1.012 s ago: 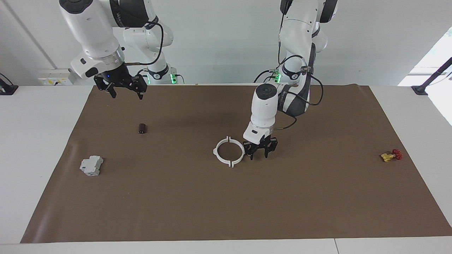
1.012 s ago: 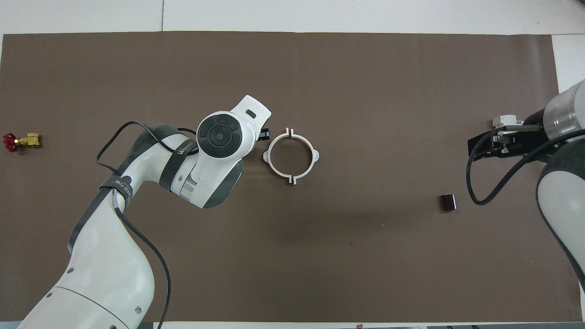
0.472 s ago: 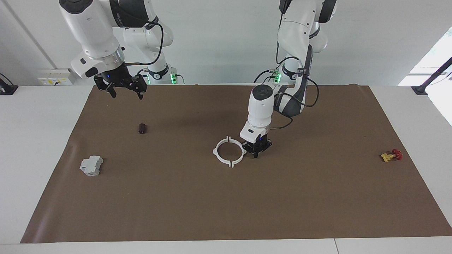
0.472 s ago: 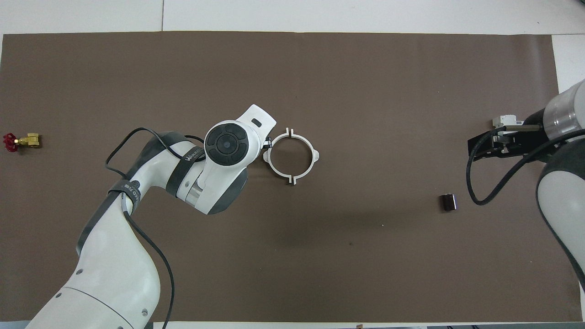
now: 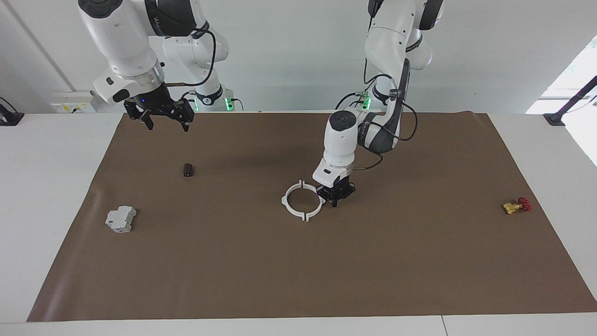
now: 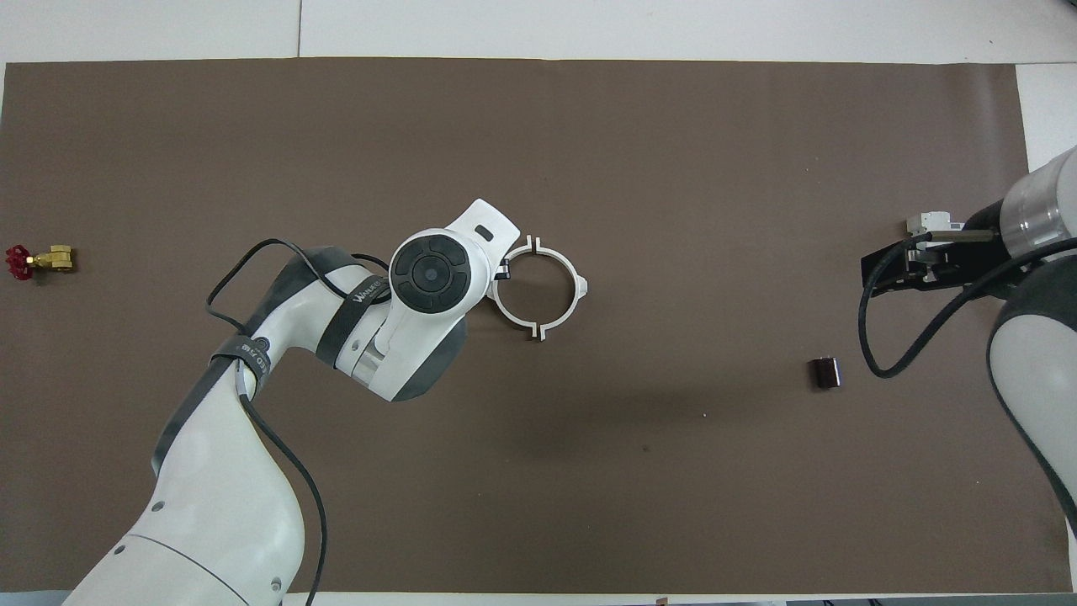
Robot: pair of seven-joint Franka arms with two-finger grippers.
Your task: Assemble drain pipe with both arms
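White table (image 5: 56, 196) under a brown mat (image 5: 298, 270), plain pale wall (image 5: 289, 56), wall sockets (image 5: 74, 101), bright window (image 5: 580, 70) at the left arm's end

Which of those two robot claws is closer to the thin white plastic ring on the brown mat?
The left. The left gripper is down beside the thin white plastic ring, shut; the right gripper hangs open high over the mat's right side.
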